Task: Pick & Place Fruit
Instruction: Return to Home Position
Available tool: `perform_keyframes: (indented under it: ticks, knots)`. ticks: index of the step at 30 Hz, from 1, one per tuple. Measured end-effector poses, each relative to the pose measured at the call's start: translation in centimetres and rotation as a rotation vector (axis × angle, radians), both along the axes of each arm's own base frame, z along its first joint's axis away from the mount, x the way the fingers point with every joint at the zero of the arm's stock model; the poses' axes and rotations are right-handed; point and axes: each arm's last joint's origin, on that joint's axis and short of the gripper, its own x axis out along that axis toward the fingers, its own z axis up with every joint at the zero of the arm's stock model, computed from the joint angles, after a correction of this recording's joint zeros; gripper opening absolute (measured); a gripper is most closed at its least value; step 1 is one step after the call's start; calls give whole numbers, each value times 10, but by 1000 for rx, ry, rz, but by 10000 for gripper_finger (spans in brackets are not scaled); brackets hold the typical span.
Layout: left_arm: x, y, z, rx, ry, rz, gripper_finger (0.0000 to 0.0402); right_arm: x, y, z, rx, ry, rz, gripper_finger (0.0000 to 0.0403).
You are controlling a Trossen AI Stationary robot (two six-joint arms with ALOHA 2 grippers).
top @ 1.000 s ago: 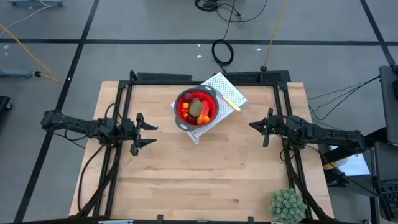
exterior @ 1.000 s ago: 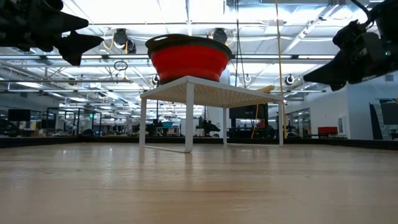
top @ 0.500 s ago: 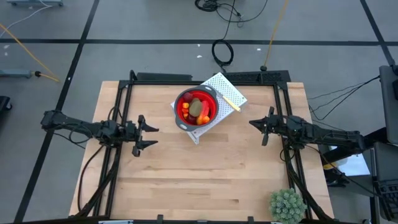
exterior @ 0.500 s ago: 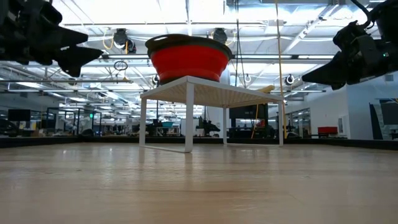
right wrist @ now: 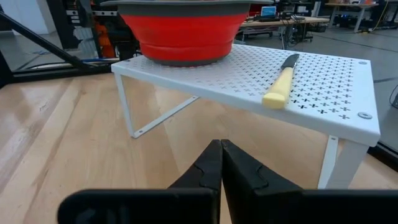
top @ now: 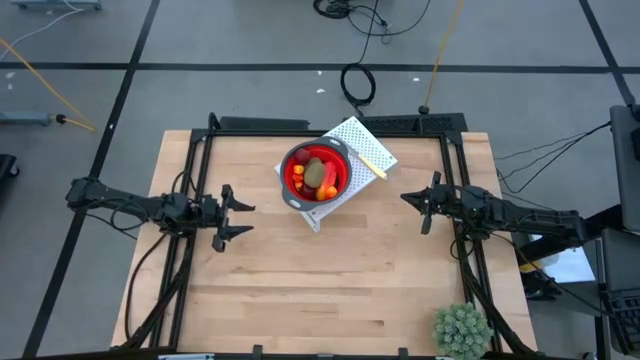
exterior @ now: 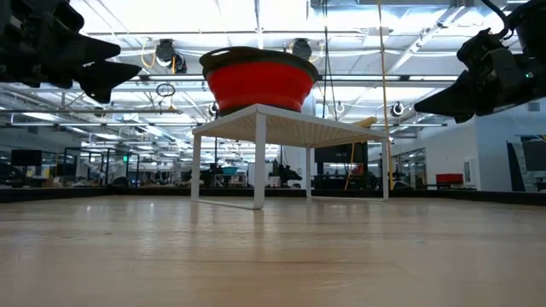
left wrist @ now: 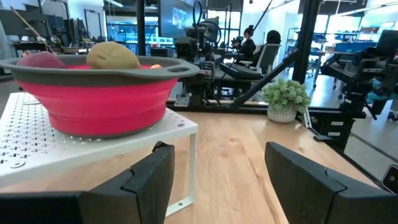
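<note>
Both arms have stilled: left gripper (top: 240,218) splayed near the tabletop's left edge, right gripper (top: 410,200) pinched closed (empty) near its right. The fruit (top: 318,177) sits in the red bowl (top: 290,170) by the far edge, so the task looks finished.

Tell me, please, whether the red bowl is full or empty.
Partly full: the high view shows fruit, orange, red and olive-brown, inside the red bowl on the white shelf.
</note>
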Motion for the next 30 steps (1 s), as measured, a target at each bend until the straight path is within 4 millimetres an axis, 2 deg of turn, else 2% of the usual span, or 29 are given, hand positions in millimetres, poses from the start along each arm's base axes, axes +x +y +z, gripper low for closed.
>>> perform_keyframes:
  ticks: [14,21,30]
  knots:
    - [0,0,0,30,-2,0,251,-1,0,-6,1,67,6,0]
    - [0,0,-1,24,7,-1,251,-2,0,-1,-16,39,6,0]
    - [0,0,-1,18,12,-3,251,-13,2,13,27,163,-2,0]
